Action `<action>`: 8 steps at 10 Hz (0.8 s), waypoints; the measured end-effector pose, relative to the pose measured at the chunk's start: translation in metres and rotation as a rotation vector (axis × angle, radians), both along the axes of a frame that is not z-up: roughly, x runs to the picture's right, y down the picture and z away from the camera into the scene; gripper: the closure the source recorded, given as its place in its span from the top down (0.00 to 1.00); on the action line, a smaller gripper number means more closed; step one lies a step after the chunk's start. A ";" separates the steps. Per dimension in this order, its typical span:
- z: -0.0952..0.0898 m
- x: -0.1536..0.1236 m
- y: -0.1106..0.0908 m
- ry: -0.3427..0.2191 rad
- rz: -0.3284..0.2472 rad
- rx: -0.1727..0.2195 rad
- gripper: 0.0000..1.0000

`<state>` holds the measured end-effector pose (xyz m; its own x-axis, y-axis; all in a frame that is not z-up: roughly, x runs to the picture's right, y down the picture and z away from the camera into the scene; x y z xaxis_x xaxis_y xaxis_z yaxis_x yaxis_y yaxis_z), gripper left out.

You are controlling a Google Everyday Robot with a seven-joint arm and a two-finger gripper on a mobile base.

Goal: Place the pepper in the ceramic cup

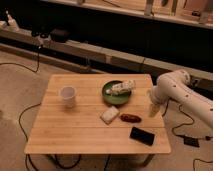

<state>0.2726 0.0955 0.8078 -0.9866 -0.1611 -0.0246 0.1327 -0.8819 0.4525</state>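
Note:
The dark red pepper (130, 118) lies on the wooden table (75, 130), right of centre, between a pale block and the table's right edge. The white ceramic cup (68, 96) stands upright on the left part of the table, far from the pepper. My gripper (154, 109) hangs from the white arm (180, 90) at the table's right edge, a short way right of and slightly above the pepper, not touching it.
A dark green plate (116, 92) with a pale bottle-like item (123, 87) lying on it sits behind the pepper. A pale rectangular block (109, 115) lies left of the pepper. A black phone-like slab (142, 135) lies near the front right corner. Cables run across the floor.

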 end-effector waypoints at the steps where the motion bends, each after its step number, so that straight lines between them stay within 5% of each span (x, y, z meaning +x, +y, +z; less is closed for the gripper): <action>1: 0.000 -0.001 0.000 0.000 0.001 0.000 0.80; 3: 0.002 -0.010 0.012 -0.024 0.019 -0.033 0.80; 6: 0.009 -0.063 0.066 -0.169 0.036 -0.174 0.80; 8: 0.010 -0.066 0.072 -0.180 0.035 -0.193 0.80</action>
<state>0.2065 0.1678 0.8176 -0.9629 -0.2140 -0.1646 0.0640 -0.7734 0.6307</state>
